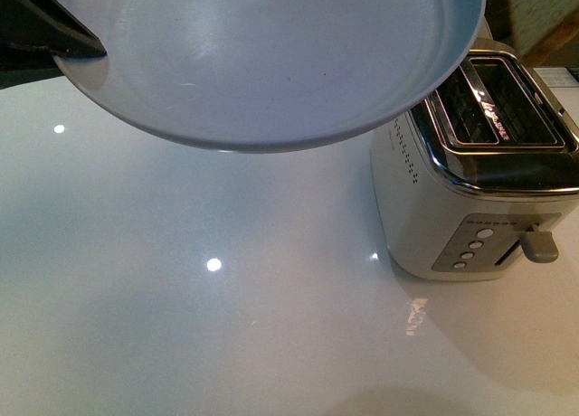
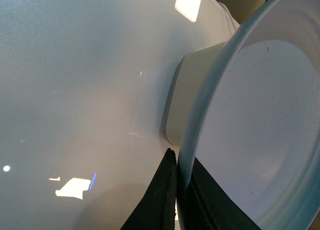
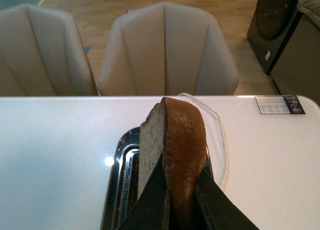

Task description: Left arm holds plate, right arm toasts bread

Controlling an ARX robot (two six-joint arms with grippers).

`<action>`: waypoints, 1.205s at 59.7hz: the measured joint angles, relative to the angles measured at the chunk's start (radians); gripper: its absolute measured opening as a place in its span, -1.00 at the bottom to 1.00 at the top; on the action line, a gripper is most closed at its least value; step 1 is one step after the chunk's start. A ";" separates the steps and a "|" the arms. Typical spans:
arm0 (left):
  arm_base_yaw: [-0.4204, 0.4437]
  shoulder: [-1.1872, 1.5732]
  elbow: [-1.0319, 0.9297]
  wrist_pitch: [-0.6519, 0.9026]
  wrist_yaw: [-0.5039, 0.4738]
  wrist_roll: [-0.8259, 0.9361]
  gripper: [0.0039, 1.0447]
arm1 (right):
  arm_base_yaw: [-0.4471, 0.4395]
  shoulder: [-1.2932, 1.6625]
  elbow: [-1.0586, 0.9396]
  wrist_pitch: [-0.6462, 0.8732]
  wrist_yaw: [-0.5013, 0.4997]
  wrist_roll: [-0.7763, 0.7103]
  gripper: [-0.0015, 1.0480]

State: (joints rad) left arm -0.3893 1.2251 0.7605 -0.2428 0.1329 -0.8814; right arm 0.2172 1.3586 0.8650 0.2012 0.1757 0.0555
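Observation:
The pale blue-grey plate (image 1: 271,63) hangs tilted in the air across the top of the front view, empty inside. My left gripper (image 2: 179,190) is shut on its rim (image 2: 186,155), one black finger (image 1: 54,27) showing at the plate's left edge. In the right wrist view my right gripper (image 3: 175,200) is shut on the bread (image 3: 182,145), a brown-crusted slice held on edge with its speckled crumb face (image 3: 150,145) turned sideways. The slice is above the chrome top of the toaster (image 3: 120,180). The right arm does not show in the front view.
A cream toaster (image 1: 479,181) with two chrome-edged slots and a side lever (image 1: 540,244) stands on the glossy white table (image 1: 208,326) at the right. Beige chairs (image 3: 167,50) stand beyond the table's far edge. A small card (image 3: 280,104) lies near the table corner.

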 joint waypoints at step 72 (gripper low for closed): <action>0.000 0.000 0.000 0.000 0.000 0.000 -0.95 | 0.095 0.348 0.107 0.017 0.089 -0.142 -0.93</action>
State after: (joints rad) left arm -0.3893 1.2251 0.7605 -0.2428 0.1326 -0.8818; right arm 0.3126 1.7065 0.9718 0.2184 0.2649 -0.0860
